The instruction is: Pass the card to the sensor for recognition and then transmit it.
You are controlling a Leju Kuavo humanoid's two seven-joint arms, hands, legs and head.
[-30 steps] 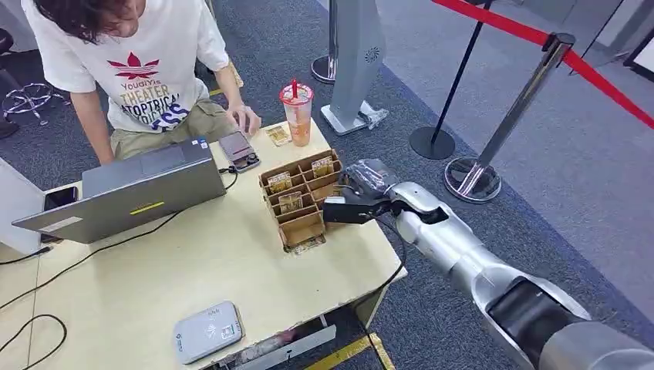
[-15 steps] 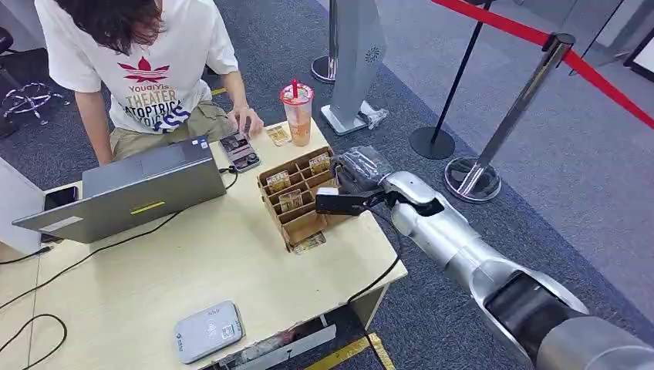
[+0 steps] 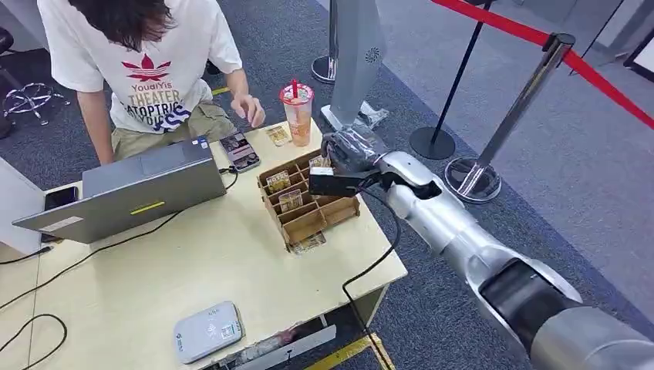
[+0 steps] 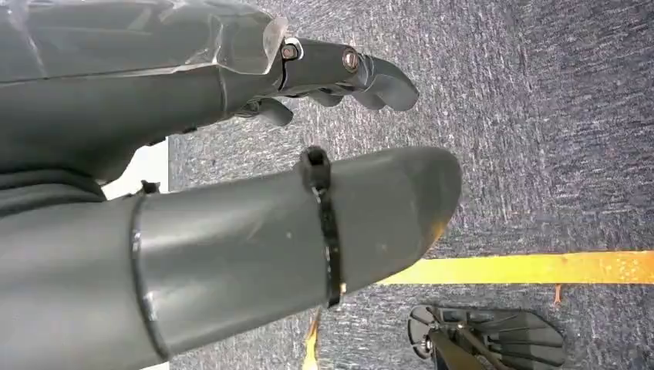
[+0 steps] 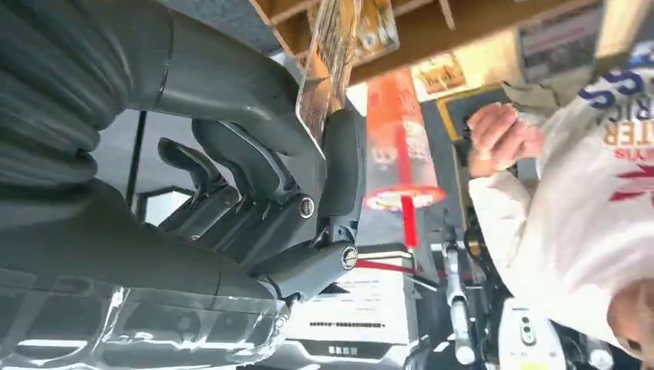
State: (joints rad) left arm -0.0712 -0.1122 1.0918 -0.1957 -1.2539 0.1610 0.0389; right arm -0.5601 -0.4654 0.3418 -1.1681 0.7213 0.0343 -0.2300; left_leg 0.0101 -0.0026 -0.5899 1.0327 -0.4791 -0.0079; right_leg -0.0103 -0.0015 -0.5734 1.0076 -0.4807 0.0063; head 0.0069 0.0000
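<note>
Grey carpet all round and a pale wooden table (image 3: 231, 262) in the middle, your operator's desk for this one. A person (image 3: 146, 69) leans in at its far edge behind the laptop (image 3: 131, 193) on the left side. Your right arm has swung from the table's right edge up toward the far right corner, and the right hand (image 3: 339, 173) now sits over the far end of the cardboard organiser (image 3: 305, 208). Look at the right wrist view: thumb and fingers pinch a card (image 5: 328, 73) at that box. So the pick looks done; lifting it clear comes next. The sensor (image 3: 207, 331) waits at the near edge. Your left hand (image 4: 332, 73) hangs empty, fingers loosely apart.
</note>
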